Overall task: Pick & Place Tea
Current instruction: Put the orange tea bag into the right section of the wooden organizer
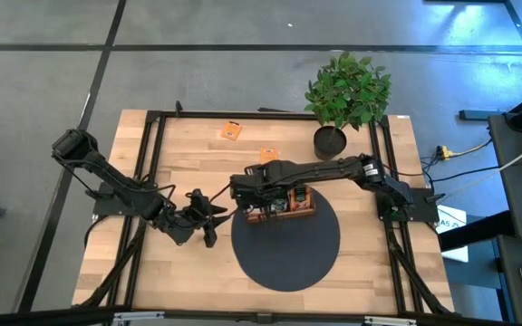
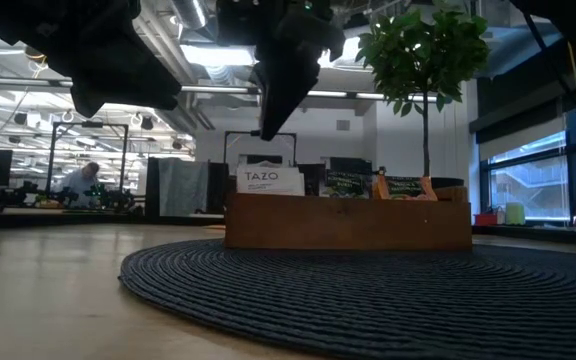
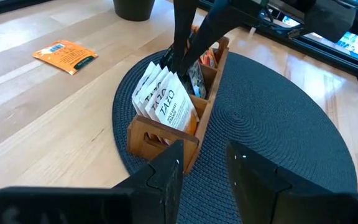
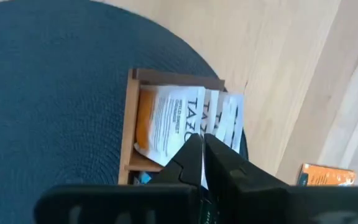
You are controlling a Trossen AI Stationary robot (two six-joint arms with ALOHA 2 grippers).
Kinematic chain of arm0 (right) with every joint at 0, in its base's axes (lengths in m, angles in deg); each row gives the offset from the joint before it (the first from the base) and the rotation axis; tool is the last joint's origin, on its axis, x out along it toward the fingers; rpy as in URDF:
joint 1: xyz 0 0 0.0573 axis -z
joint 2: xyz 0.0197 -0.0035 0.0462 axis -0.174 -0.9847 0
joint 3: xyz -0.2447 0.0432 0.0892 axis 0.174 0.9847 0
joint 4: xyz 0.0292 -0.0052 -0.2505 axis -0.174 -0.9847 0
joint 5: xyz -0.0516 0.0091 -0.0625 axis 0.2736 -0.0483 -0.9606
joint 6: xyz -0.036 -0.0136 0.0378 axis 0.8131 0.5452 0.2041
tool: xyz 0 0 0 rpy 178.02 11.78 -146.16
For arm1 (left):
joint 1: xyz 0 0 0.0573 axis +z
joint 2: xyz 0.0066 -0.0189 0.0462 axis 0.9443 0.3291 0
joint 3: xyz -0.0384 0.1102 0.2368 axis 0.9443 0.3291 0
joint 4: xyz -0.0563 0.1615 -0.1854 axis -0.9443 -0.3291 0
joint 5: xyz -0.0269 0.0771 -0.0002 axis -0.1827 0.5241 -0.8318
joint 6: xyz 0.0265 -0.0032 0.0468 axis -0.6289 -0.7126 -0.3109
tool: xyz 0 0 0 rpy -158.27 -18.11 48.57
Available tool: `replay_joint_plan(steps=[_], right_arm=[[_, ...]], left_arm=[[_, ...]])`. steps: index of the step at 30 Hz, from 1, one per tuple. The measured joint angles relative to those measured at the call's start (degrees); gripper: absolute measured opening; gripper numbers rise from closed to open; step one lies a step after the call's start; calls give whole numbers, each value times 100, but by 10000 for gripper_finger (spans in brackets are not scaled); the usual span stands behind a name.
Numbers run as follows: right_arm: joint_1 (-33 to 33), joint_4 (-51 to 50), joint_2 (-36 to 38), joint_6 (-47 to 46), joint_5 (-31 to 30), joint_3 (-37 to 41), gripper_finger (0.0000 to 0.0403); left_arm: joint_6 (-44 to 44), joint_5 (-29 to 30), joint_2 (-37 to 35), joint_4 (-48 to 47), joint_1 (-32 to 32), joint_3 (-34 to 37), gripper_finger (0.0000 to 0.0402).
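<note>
Just above the wooden tray's [image 3: 160, 138] left compartment, the right gripper [image 4: 202, 149] hangs with fingers nearly together, seemingly empty, over the white tea sachets [image 3: 164, 102] standing there. Left gripper [image 3: 204, 163] waits nearby, fingers apart.

- Two orange tea sachets [image 1: 232, 131] [image 1: 267, 155] lie loose on the table, well apart from the right gripper [image 1: 241, 192].
- Four white sachets [image 3: 161, 99] stand just under that pincer.
- One wooden tray [image 3: 160, 138].
- One round mat [image 1: 288, 258].
- One potted plant [image 1: 344, 91].
</note>
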Motion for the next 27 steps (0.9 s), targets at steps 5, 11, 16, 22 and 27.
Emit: replay_joint_plan(steps=[5,11,16,22,27], right_arm=[[36,-238,23,-500,86,0,22],[195,-98,458,-907,1121,28,14],[179,529,999,-1192,963,633,9],[140,1714,1957,-1678,948,2288,16],[136,3496,2806,-2291,917,3683,18]], left_arm=[[68,-1,0,0,0,2,116],[157,131,0,-20,45,2,116],[166,145,2,-20,409,2,116],[13,-580,2,-32,1185,2,116],[-82,-1066,0,-235,2343,2,116]])
